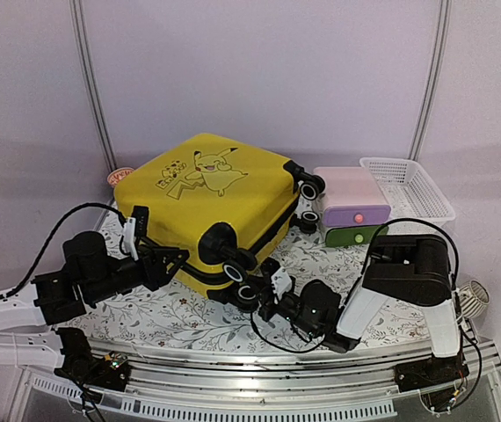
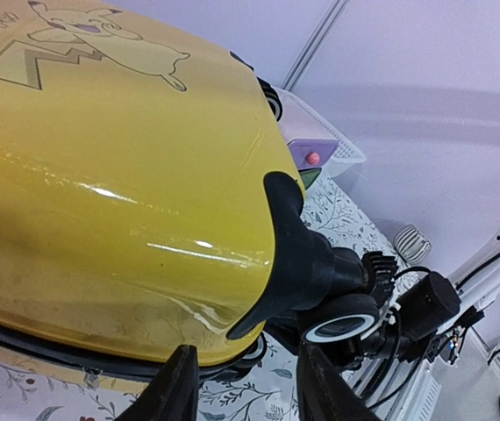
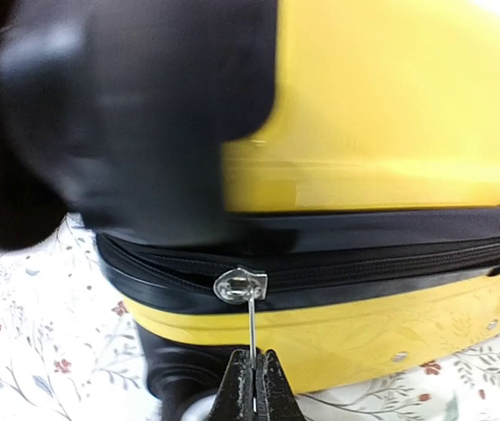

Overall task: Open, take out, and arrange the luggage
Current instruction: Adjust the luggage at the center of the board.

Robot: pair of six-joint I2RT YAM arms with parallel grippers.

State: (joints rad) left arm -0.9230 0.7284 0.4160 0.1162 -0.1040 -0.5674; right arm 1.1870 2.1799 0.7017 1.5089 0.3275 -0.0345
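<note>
While both arms are at the near side of the surface (image 1: 145,312), I count one luggage (image 1: 224,198): a yellow hard-shell case lying flat near the middle, cartoon drawing up. Its four black wheels (image 1: 240,261) face the right arm. The black zipper band runs round the side and appears closed where I can see it.

Right claw (image 3: 253,368): fully closed, pinching the thin metal zipper pull (image 3: 251,320) at the near edge of the case, below one wheel housing.

Left claw (image 2: 246,351): two fingers partly spread, nothing between them, just beside the case's near-left lower edge.

Other items, right of the case: one pink-and-green drawer box (image 1: 352,211) and one white mesh basket (image 1: 409,186) just behind it.
</note>
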